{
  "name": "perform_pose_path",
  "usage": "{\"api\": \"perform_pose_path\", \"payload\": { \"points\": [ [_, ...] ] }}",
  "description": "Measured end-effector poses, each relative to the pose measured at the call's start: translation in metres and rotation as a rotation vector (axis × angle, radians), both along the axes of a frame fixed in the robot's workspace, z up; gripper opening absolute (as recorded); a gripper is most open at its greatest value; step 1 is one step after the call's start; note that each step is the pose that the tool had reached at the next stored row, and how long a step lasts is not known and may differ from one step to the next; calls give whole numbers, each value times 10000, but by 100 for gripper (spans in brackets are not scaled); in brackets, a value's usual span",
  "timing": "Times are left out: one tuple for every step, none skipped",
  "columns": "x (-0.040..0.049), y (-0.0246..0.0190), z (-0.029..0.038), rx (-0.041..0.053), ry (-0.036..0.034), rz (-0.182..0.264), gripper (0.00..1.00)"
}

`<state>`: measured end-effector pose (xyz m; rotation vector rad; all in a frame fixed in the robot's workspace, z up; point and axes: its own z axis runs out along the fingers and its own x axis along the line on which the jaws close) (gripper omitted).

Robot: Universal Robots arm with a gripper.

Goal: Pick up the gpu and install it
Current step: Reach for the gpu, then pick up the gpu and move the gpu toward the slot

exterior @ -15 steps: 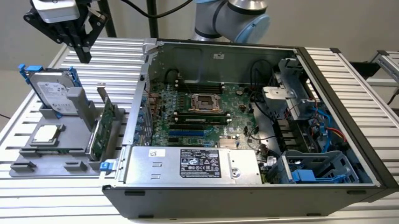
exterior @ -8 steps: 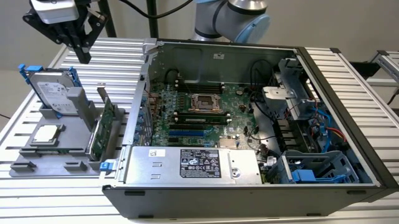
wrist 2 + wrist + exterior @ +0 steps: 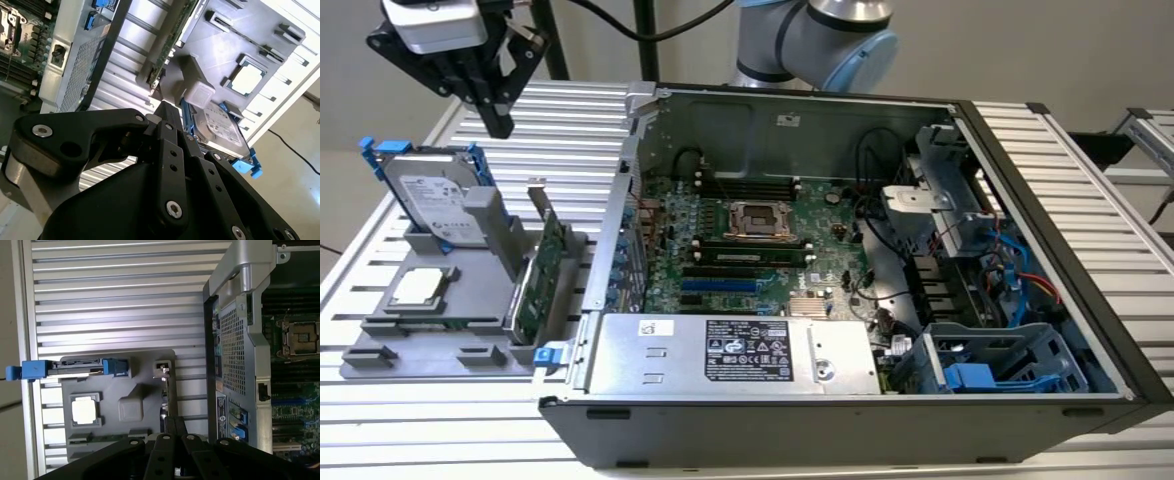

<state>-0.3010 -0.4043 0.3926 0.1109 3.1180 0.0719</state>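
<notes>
Over the exterior view's left side of the ribbed metal table (image 3: 560,120), the robot's black hand (image 3: 498,128) hangs in the air with its fingers pressed together, gripping nothing; both wrist views show the same closed fingertips (image 3: 165,107) (image 3: 175,423). Below it lies a grey holder (image 3: 414,345) of moulded plastic. The gpu (image 3: 540,270), a thin flat card with a green circuit board face, stands on its edge in a slot at the side of that holder nearest the open black computer case (image 3: 1061,215), just beside the case's outer wall and well apart from the hand. In the second wrist view the card's green edge (image 3: 170,40) runs along the holder's side. A silver hard drive (image 3: 434,200) in a blue frame stands tilted in the holder, almost under the hand, and a square silver CPU chip (image 3: 420,288) lies flat near it. Inside the case the green motherboard (image 3: 747,240) is exposed.
</notes>
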Motion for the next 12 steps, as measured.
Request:
{"api": "perform_pose_path", "payload": {
  "points": [
    [0, -4, 0, 0, 0, 0, 0],
    [0, -8, 0, 0, 0, 0, 0],
    [0, -11, 0, 1, -1, 0, 0],
    [0, -15, 0, 0, 0, 0, 0],
    [0, -19, 0, 0, 0, 0, 0],
    [0, -22, 0, 1, 0, 0, 0],
    [0, -26, 0, 0, 0, 1, 0],
    [0, -29, 0, 0, 0, 1, 0],
    [0, -33, 0, 0, 0, 0, 0],
    [0, -36, 0, 0, 1, 1, 0],
    [0, -40, 0, 0, 0, 0, 0],
    [0, -43, 0, 0, -1, 0, 0]
  ]
}}
